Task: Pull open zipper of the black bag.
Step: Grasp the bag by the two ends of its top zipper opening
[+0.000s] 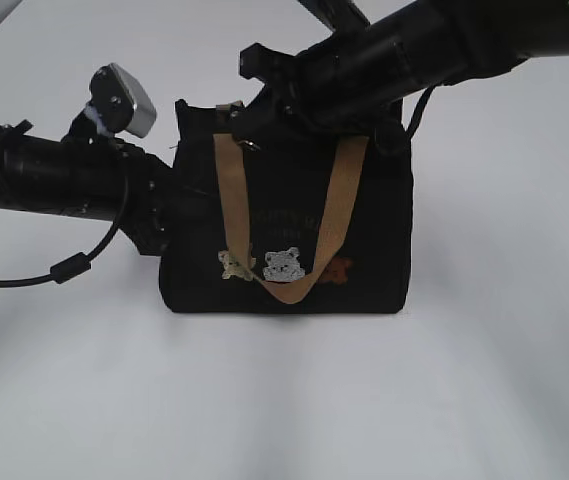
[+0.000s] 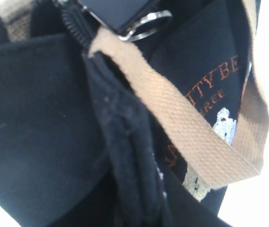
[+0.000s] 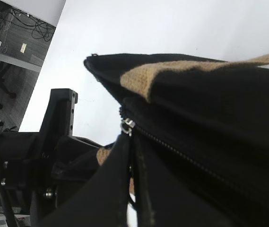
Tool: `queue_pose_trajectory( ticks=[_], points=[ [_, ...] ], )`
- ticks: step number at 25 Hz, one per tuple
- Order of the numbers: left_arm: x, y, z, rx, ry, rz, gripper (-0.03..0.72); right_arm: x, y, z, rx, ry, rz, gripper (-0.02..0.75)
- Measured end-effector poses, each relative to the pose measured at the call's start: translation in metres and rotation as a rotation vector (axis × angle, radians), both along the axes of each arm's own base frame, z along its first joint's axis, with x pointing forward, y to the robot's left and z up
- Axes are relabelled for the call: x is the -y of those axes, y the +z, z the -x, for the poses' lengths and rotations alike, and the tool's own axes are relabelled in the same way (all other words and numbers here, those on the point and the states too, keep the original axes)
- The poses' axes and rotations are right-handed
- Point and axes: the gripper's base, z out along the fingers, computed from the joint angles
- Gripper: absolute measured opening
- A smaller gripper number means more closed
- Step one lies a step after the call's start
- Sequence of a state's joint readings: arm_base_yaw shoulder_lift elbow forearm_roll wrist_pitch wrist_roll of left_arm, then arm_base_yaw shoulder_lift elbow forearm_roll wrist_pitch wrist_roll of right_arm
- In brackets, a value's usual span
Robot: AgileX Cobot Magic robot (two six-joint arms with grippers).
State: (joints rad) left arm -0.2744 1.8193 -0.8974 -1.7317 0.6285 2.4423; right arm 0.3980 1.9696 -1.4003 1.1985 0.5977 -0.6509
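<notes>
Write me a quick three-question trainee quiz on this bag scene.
1. True or false: the black bag lies flat on its side.
2. In the exterior view, the zipper ring hangs: A) by the top of the left tan handle; B) at the bag's bottom edge; C) on the table beside the bag.
3. Short answer: which arm reaches over the top of the bag?

Key: 1 false, it stands upright. 2 A. 3 the right arm.
</notes>
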Motion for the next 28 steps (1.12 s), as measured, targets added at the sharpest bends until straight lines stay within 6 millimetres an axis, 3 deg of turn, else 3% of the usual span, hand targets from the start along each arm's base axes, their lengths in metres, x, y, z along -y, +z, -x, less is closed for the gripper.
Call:
queue_pose_trajectory(
  ticks=[4, 13, 16, 20, 23, 26, 28],
  points=[
    [0.001, 0.001, 0.001, -0.001, -0.011, 0.011, 0.067, 0.017, 0.009, 0.000, -0.028, 0.009, 0.009, -0.001],
    [0.002, 0.001, 0.001, 0.000, -0.017, 0.016, 0.067, 0.108, 0.048, 0.009, -0.062, 0.030, 0.149, -0.001],
    [0.002, 0.001, 0.001, 0.000, -0.017, 0.017, 0.067, 0.120, 0.054, 0.012, -0.066, 0.027, 0.171, -0.001],
    [0.002, 0.001, 0.001, 0.000, -0.017, 0.017, 0.067, 0.120, 0.054, 0.013, -0.077, 0.038, 0.175, 0.007],
    [0.002, 0.002, 0.001, -0.023, 0.009, 0.026, 0.085, 0.119, 0.053, 0.018, -0.107, 0.081, 0.172, 0.152],
    [0.000, 0.009, 0.001, -0.112, 0.107, 0.077, 0.253, 0.118, 0.054, 0.024, -0.139, 0.138, 0.168, 0.356],
    [-0.002, 0.018, 0.004, -0.165, 0.156, 0.092, 0.374, 0.118, 0.058, 0.029, -0.154, 0.155, 0.174, 0.407]
  ],
)
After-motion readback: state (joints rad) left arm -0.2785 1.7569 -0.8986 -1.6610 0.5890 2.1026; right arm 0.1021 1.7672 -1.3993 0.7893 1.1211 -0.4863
